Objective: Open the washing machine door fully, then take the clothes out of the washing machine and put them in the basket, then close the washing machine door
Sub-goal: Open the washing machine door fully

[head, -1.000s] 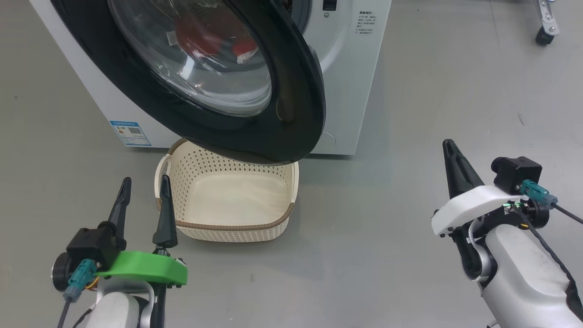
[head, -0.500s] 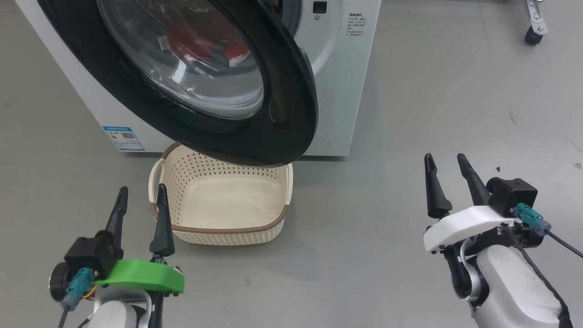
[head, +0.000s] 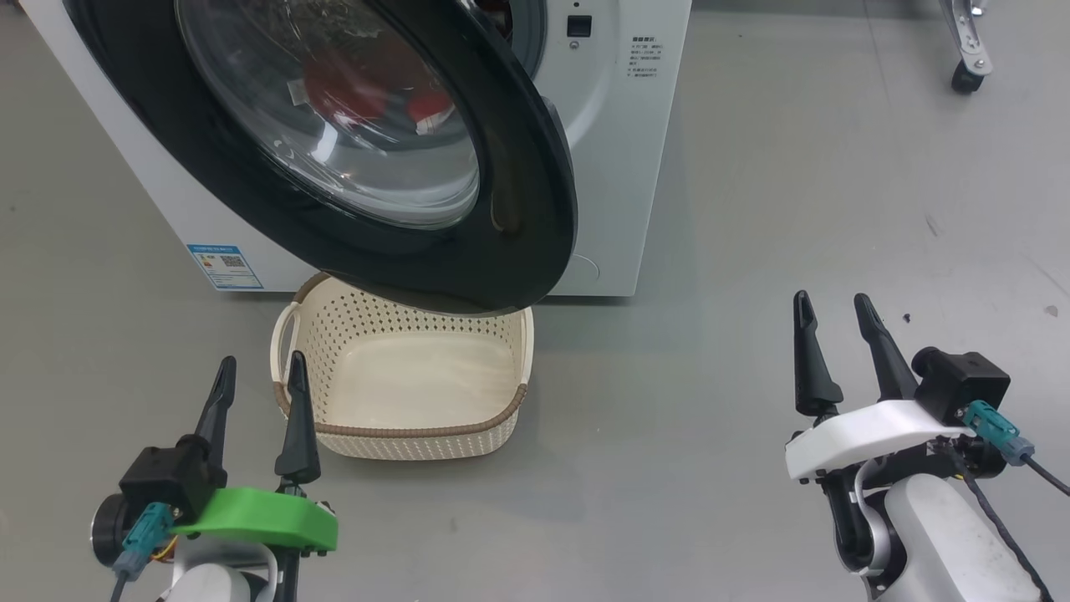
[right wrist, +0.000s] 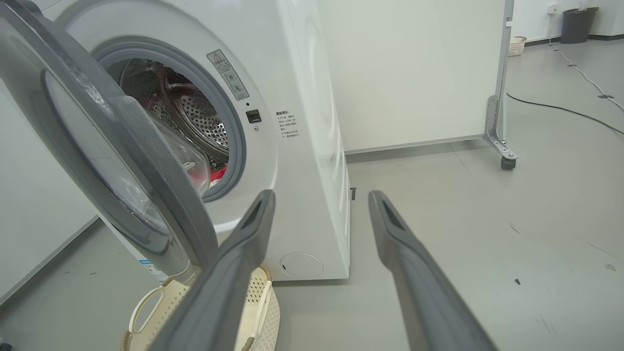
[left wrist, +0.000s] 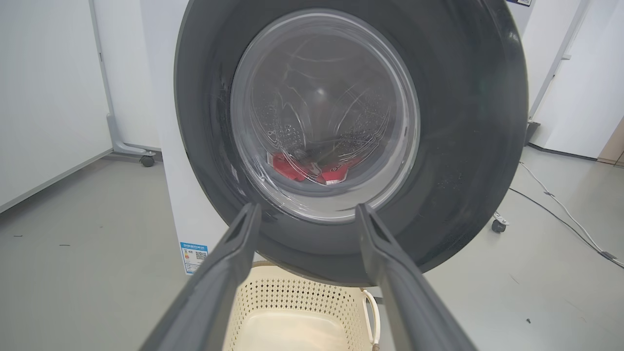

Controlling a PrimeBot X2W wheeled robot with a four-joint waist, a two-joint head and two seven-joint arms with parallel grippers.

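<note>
While both arms sit low in the head view, the left gripper (head: 261,368) at lower left has its fingers spread and holds nothing, and the right gripper (head: 832,299) at lower right is the same, spread and empty. Just past the left one is the basket (head: 401,431), empty, its far end tucked under the washing machine door (head: 518,251), which hangs partway open. Red clothes (head: 351,84) show through the glass, inside the washing machine (head: 623,167) up top.

Grey floor (head: 752,209) is spreading wide; white castored partition panels (right wrist: 414,73) are standing behind, a black cable (right wrist: 560,111) trailing across it.
</note>
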